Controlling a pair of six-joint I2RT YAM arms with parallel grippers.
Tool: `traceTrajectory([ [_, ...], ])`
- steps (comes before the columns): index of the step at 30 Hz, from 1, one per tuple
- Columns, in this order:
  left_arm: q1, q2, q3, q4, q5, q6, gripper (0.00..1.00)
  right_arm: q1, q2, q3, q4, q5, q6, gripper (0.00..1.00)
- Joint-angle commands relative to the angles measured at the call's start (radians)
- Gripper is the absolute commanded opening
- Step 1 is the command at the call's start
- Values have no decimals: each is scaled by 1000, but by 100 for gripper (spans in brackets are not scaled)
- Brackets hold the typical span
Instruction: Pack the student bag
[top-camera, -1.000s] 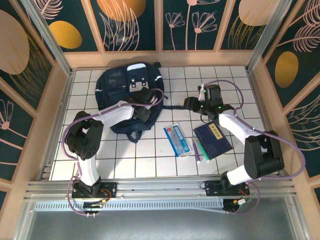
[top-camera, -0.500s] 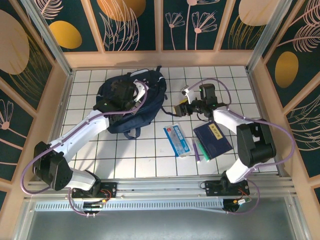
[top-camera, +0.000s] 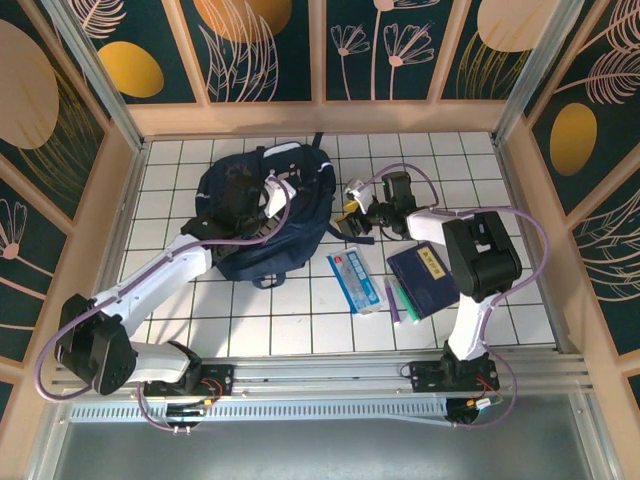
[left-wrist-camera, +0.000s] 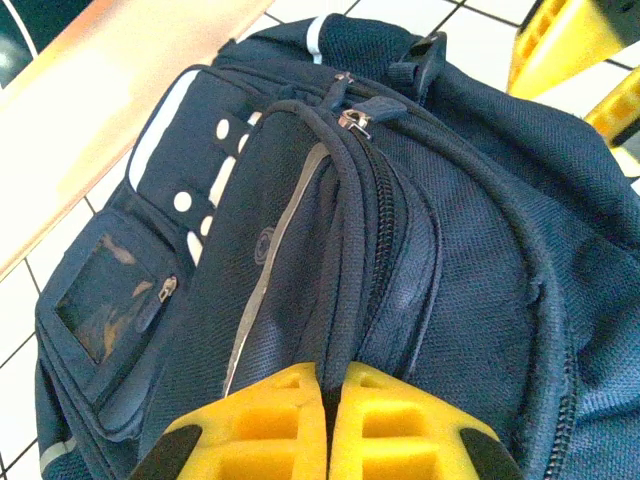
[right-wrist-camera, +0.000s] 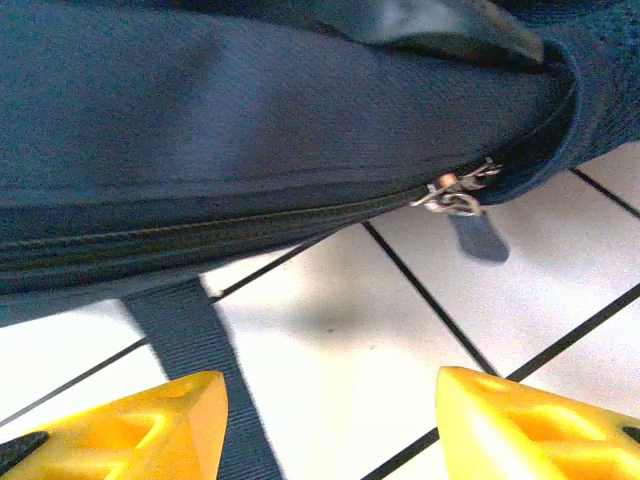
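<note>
- Top external view: we see the student bag (top-camera: 305, 215) lying flat on the white tiled table (top-camera: 250, 320), in the far left part, near the back wall.
- The left gripper (top-camera: 272, 190) rests on top of the bag.
- The right gripper (top-camera: 352, 218) sits just beside the bag's right edge.
- A white-and-blue packet (top-camera: 355, 281), green and purple pens (top-camera: 396, 300) and a flat dark-blue book (top-camera: 426, 278) lie on the tiles to the right of the bag, apart from it.
- Left wrist view: the yellow fingers (left-wrist-camera: 255, 425) are pressed together against the ridge of a front zip pocket. We cannot tell whether fabric is pinched between them.
- Right wrist view: the fingers (right-wrist-camera: 130, 425) stand apart over bare tile and hold nothing.
- A metal zipper pull (right-wrist-camera: 455, 195) hangs at the bag's lower edge just ahead of them, and a dark strap (right-wrist-camera: 190, 340) lies across the tile.
</note>
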Motion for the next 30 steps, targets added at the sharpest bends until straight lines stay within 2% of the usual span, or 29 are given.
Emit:
traceTrajectory([
  [1,3,-58,4,131,92,6,0,6,28,40,104,7,-87,57],
  [4,3,-89,-32,169,151,18,0,18,59,52,155,-3,-143,57],
  [8,3,-107,-46,184,148,10,0,33,100,56,235,-1,-166,52],
  [9,3,-109,-45,184,150,9,0,32,112,61,235,-5,-177,47],
  [12,4,-107,-45,182,111,16,0,32,113,55,224,-16,-192,21],
  [15,6,-100,-40,188,-3,-13,0,27,80,41,175,-49,-232,6],
  [17,5,-102,-55,233,-74,-28,0,20,63,53,98,-61,-272,0],
  [21,8,-72,-68,252,-170,-61,0,6,33,95,-92,-128,-360,0],
  [24,10,-47,-68,263,-217,-67,0,10,24,147,-258,-92,-462,0],
  [26,12,-35,-68,269,-252,-66,0,11,8,149,-300,-64,-500,0],
  [30,13,-14,-36,248,-190,-88,0,17,-19,163,-372,-37,-542,0],
])
